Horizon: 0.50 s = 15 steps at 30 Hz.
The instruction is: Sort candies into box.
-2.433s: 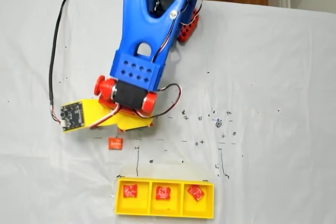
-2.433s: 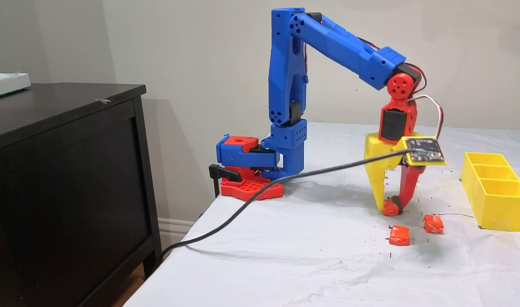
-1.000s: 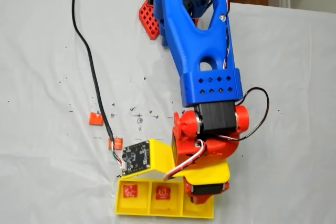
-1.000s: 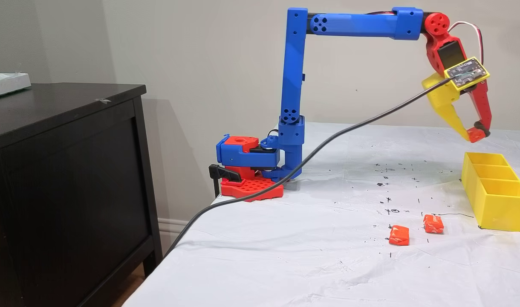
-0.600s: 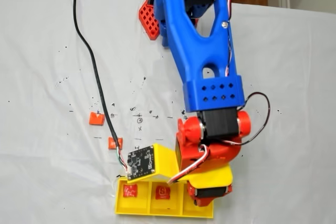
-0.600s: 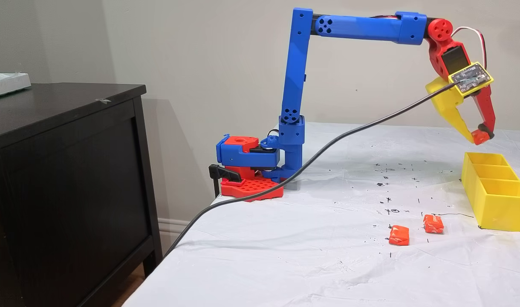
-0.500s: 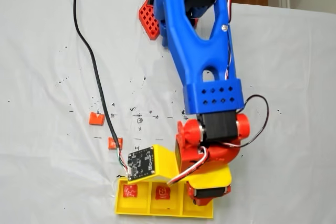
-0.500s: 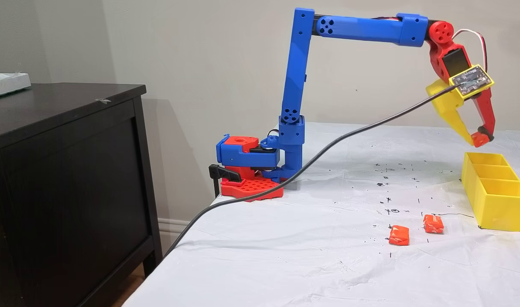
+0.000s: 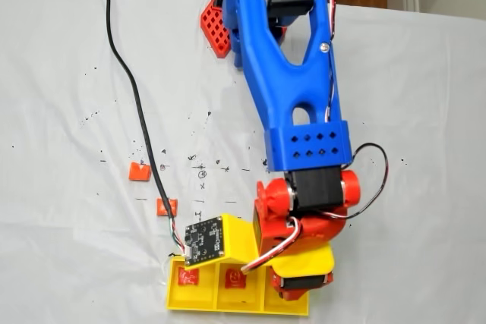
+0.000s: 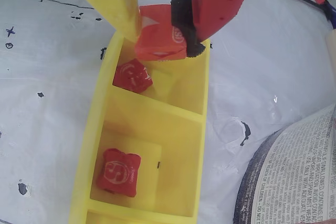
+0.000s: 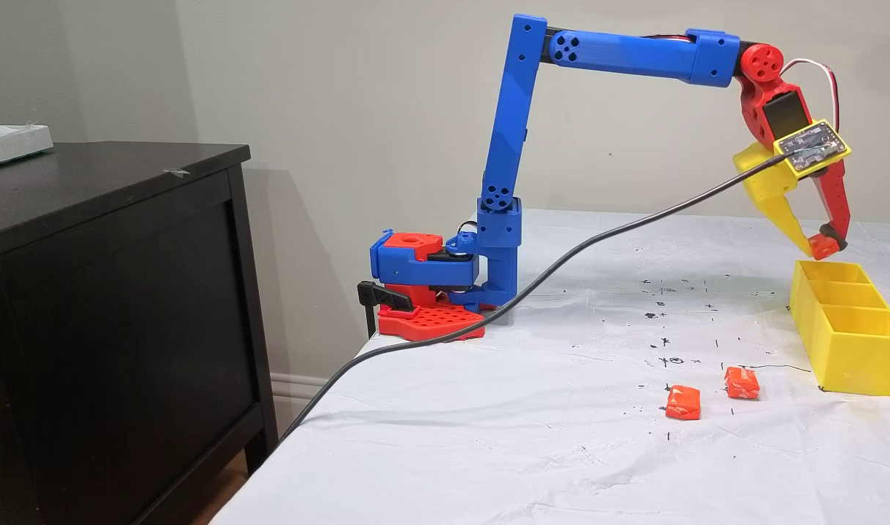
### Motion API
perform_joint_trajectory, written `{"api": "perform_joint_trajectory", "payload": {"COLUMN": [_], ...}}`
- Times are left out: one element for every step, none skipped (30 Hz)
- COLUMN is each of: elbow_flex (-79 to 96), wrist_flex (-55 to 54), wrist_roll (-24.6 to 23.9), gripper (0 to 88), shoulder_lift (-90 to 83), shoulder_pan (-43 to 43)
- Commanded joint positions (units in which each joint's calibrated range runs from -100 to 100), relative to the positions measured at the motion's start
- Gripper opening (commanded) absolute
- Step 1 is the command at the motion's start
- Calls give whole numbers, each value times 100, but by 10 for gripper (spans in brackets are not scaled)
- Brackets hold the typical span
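Gripper (image 10: 167, 38) clamped on orange candy (image 10: 157, 40) over box (image 10: 202, 129), red candies (image 10: 118, 171) in, two orange candies (image 11: 683, 402) left lower right.

Matt yellow plastic on the box (image 10: 202, 145) right below the end effector (image 10: 163, 30), its walls smooth and dull. The candy (image 10: 157, 38) pinched in there wears a glossy, crinkled wrapper, against a black foam-like pad (image 10: 184, 22) on the red plastic finger. Under it all, the counter (image 11: 489, 423) is covered by a thin, wrinkled white sheet with a faint sheen. A round tub with a printed label sits beside the box.
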Motion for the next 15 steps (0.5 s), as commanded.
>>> {"api": "perform_joint_trajectory", "payload": {"elbow_flex": [-619,-628,-647,-665,-692,-701,-701,-719,-738,-756,-765,-774,-783,-801,-801], "wrist_flex": [4,20,45,70,102,127,143,168,192,217,233,250,274,307,323], "wrist_roll": [20,29,39,44,44,44,49,49,49,49,49,49,49,49,59], "gripper": [170,195,217,229,239,247,253,262,269,269,270,271,269,259,234], "shoulder_lift": [-117,-108,-100,-91,-83,-74,-74,-74,-74,-74,-74,-74,-91,-108,-134], "shoulder_pan": [-61,-61,-52,-52,-43,-43,-43,-43,-43,-34,-34,-34,-34,-16,-7]}}
